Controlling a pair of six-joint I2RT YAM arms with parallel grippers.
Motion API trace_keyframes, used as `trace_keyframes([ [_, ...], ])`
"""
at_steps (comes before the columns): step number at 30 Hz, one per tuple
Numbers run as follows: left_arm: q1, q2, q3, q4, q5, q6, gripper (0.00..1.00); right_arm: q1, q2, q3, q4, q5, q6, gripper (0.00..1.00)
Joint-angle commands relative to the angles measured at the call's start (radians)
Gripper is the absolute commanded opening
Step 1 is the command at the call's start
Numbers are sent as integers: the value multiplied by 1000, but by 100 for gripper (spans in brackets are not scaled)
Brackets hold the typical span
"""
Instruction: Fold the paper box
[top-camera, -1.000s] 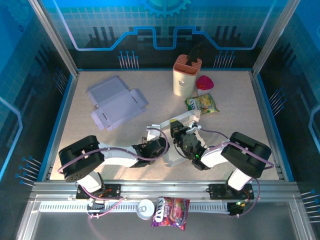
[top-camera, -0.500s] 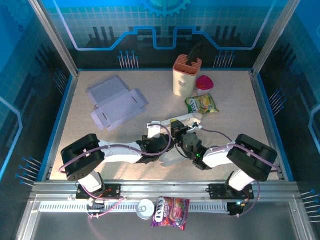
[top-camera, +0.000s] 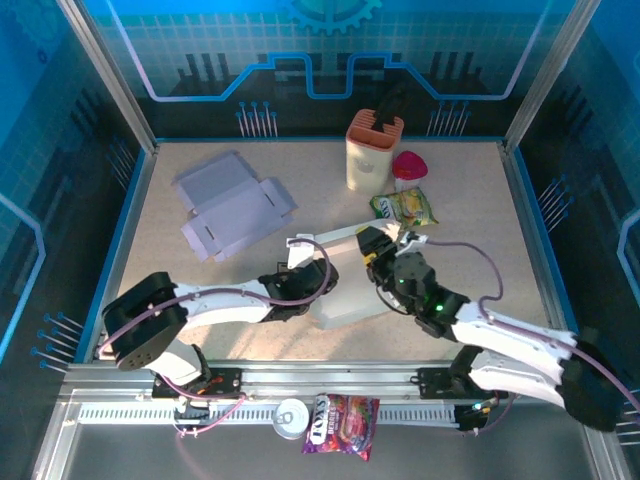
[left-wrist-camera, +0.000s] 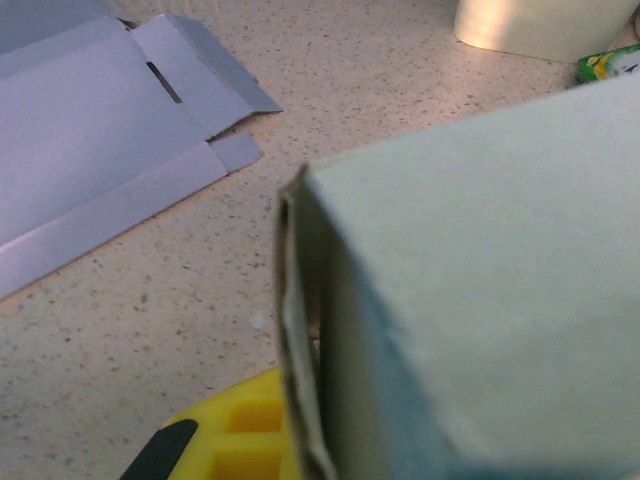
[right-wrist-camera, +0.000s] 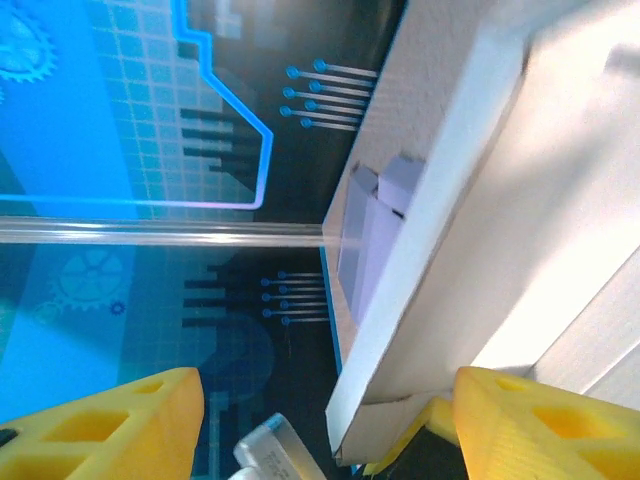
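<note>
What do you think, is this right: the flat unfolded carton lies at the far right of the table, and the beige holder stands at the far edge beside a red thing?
No. The top external view shows the flat unfolded carton at the far left of the table, not right. The beige holder does stand at the far edge beside the red thing.

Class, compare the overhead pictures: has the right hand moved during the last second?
Yes. The right hand has shifted right and up, ending nearer the green snack packet, which stayed put.
</note>
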Motion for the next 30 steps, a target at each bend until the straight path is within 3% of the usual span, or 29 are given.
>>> trace_keyframes([
  [1, 33, -63, -46, 41, 64, 136, 0, -93, -115, 30, -284, -45, -156, 59],
  [6, 104, -95, -73, 41, 164, 213, 0, -235, -148, 86, -376, -162, -339, 34],
  [10, 157, -112, -89, 48, 243, 248, 0, -346, -90, 96, -360, -301, -408, 30],
  [12, 177, -119, -94, 57, 284, 271, 0, -416, -45, 97, -307, -415, -476, 21],
  [14, 213, -125, -97, 63, 356, 290, 0, -475, -1, 113, -297, -504, -572, 21],
  [17, 268, -134, -101, 80, 466, 328, 0, -540, 44, 132, -315, -597, -737, 31],
  [22, 392, -116, -81, 80, 697, 373, 0, -605, 93, 100, -255, -732, -964, 26],
  [26, 478, -69, -53, 88, 853, 420, 0, -655, 179, 75, -169, -840, -1017, 23],
  [30, 519, -12, -2, 63, 919, 459, 0, -668, 281, 77, -76, -926, -1024, 22],
])
